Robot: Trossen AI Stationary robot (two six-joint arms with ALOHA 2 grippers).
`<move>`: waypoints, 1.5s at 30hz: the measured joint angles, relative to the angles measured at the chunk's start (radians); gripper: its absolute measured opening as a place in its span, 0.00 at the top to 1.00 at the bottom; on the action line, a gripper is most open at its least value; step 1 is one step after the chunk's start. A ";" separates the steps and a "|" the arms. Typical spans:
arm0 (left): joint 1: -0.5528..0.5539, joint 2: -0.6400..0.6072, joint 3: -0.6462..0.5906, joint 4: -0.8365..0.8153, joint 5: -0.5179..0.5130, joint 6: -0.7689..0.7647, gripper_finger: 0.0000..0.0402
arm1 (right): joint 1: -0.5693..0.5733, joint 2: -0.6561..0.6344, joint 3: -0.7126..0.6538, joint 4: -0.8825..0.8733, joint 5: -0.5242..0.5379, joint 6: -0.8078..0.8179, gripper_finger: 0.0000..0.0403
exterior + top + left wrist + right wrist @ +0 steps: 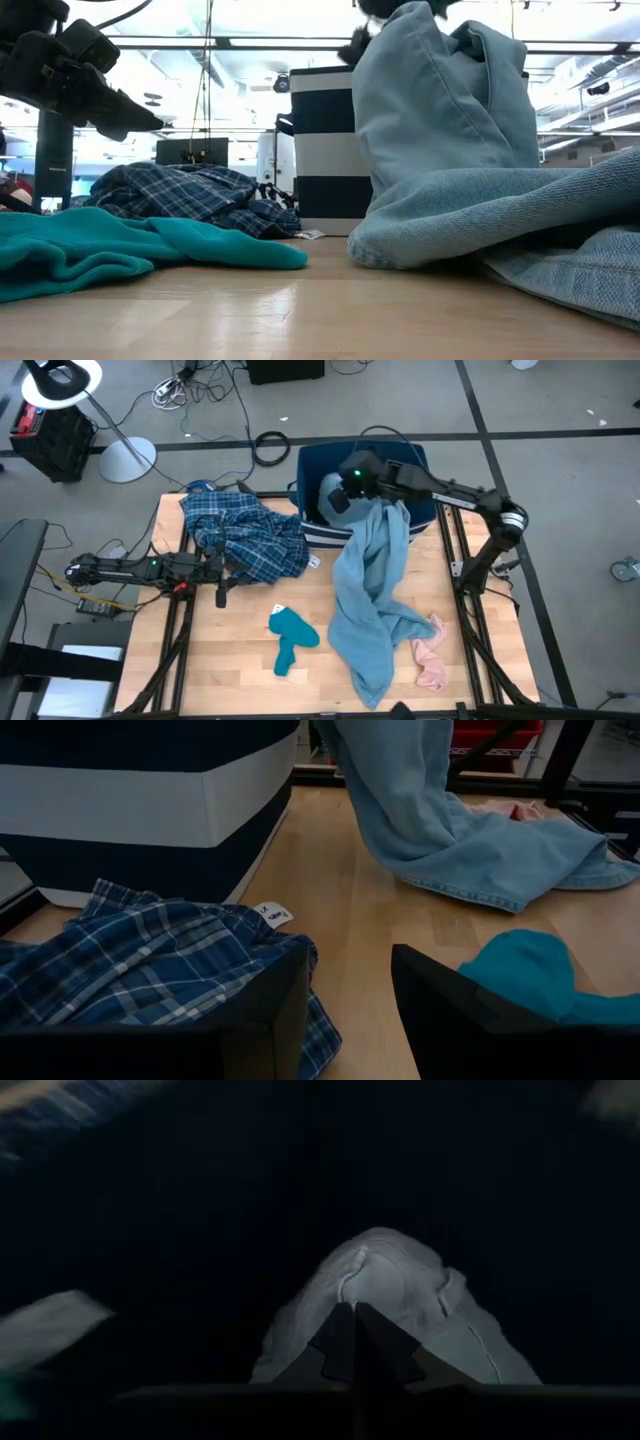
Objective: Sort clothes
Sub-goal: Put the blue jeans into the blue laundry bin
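**While the denim hangs over the bin, the left arm waits**

With its fingers pinched together on a fold of the denim, the right gripper hangs over the dark-blue bin at the far edge of the table. Holding the cloth by one end makes sense for a long, heavy piece: the lifted part already sits above the bin's opening, while the rest drapes over the rim and trails down across the table toward the near edge. Judging from that drape, most of the garment has yet to go in, and the trailing length could drag the pink item lying against its lower end.

Farther left, the plaid shirt lies bunched just beside the bin, touching its wall in the left wrist view. The teal sock rests alone between the shirt and the denim, nearer the front edge.

At the table's left side, the left gripper hovers low with its fingers apart, holding nothing, at the shirt's near hem. That placement suggests it is kept ready for the shirt or sock without crowding the right arm's path to the bin.
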 joint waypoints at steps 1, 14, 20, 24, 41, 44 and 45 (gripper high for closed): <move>0.000 0.000 0.000 0.000 0.000 0.000 0.62 | -0.016 0.019 0.000 -0.009 -0.019 0.027 1.00; 0.000 0.000 0.000 -0.015 0.000 0.002 0.62 | -0.075 0.282 0.000 -0.079 -0.150 0.100 0.94; 0.000 0.000 0.000 -0.022 0.000 0.002 0.62 | -0.075 0.314 0.000 -0.080 -0.158 0.088 0.82; 0.000 0.000 0.000 -0.023 0.000 0.002 0.62 | -0.075 0.270 -0.001 -0.087 -0.167 0.082 0.71; 0.000 0.000 0.000 -0.023 0.000 0.001 0.62 | -0.047 -0.192 -0.001 -0.121 -0.166 0.042 0.45; 0.000 0.000 0.000 -0.023 0.000 0.001 0.62 | -0.011 -0.274 -0.001 -0.164 -0.166 0.072 0.45; 0.000 0.000 0.000 -0.023 0.000 0.001 0.62 | 0.005 -0.299 -0.001 -0.178 -0.166 0.077 0.46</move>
